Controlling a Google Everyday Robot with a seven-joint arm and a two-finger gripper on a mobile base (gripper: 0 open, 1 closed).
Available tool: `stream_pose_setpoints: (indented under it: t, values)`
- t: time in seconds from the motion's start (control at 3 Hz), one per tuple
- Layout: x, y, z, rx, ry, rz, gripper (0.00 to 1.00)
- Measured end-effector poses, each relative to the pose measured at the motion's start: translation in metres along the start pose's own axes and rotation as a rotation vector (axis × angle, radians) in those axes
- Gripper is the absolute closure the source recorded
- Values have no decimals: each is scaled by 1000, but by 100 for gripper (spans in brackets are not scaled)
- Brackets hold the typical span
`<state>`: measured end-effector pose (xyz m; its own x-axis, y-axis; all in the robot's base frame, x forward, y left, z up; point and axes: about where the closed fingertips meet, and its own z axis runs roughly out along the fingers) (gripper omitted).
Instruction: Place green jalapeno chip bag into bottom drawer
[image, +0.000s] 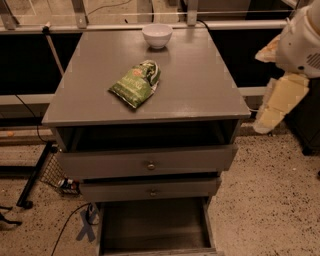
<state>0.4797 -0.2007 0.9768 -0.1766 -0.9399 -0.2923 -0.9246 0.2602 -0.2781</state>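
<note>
With the gripper (278, 104), fully open, beyond the cabinet top's (205, 75) right edge, reaching the centre-left green jalapeno chip bag (135, 84) comes next.

A white bowl (157, 35) sits at the bench's (200, 85) far edge, upper centre. Below, the top drawer (190, 161) and middle drawer (115, 191), both knobbed, stand slightly open. A cable (65, 226) crosses the speckled floor (270, 200), lower left. The hand (272, 112) hangs at right, off the bench.

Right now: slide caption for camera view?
Green jalapeno chip bag on cabinet top, bottom drawer open, tool at frame right.
</note>
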Motion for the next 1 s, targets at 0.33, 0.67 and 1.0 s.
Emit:
stream_pose_setpoints:
  t: [0.33,0.67,1.0]
  values:
    - [-36,-44,31,8,-85,-55,0]
    - [-88,-88,67,35,-171,-79,0]
    - [-88,-88,67,35,-171,-79,0]
